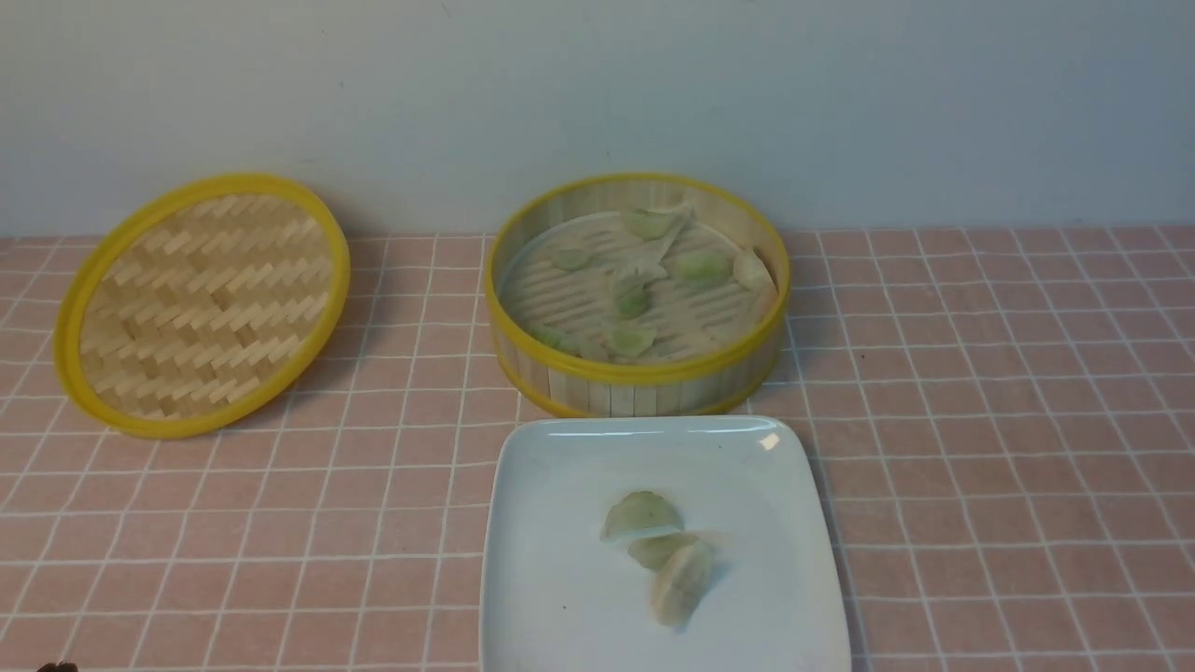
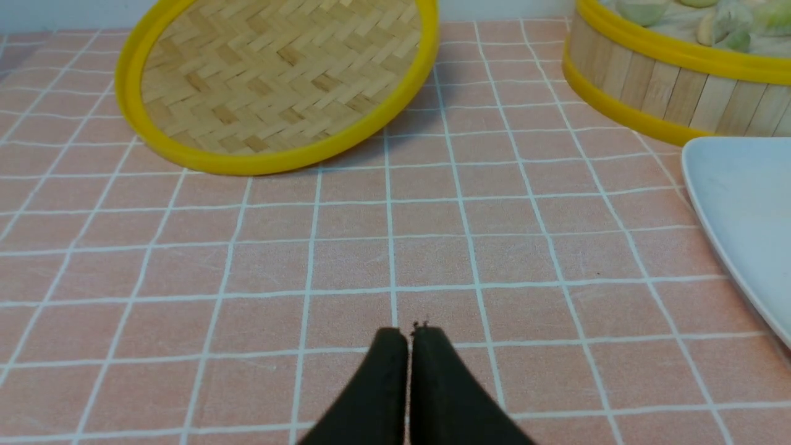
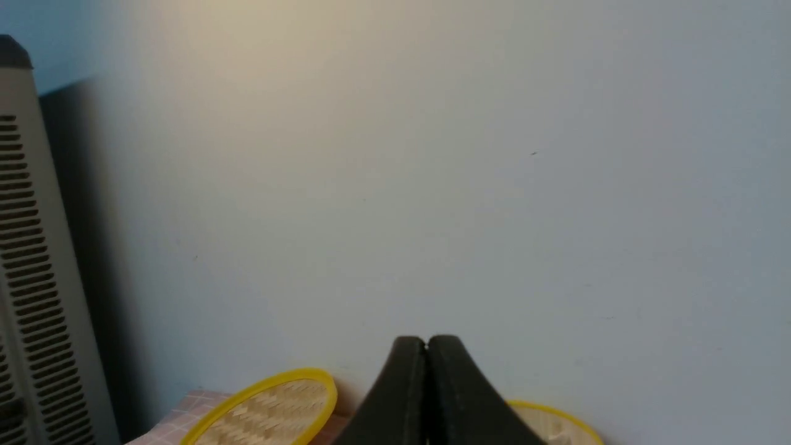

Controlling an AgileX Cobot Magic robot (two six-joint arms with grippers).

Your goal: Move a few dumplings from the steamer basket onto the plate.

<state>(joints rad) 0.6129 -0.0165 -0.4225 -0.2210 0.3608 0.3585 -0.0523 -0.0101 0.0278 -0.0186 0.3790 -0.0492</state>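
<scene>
The steamer basket (image 1: 639, 378) stands at the back centre and holds several pale green dumplings (image 1: 700, 268). The white square plate (image 1: 560, 467) lies in front of it and carries three dumplings (image 1: 642, 513) near its middle. Neither gripper shows in the front view. My left gripper (image 2: 409, 334) is shut and empty, low over the pink tiled cloth, left of the plate (image 2: 741, 210) and nearer than the basket (image 2: 667, 86). My right gripper (image 3: 426, 341) is shut and empty, raised and facing the wall, with the basket rim (image 3: 556, 417) just below it.
The flat woven lid (image 1: 201, 303) with a yellow rim leans at the back left; it also shows in the left wrist view (image 2: 278, 80) and the right wrist view (image 3: 272, 408). A grey slatted panel (image 3: 31, 278) stands beside the wall. The wall (image 1: 597, 93) closes the back.
</scene>
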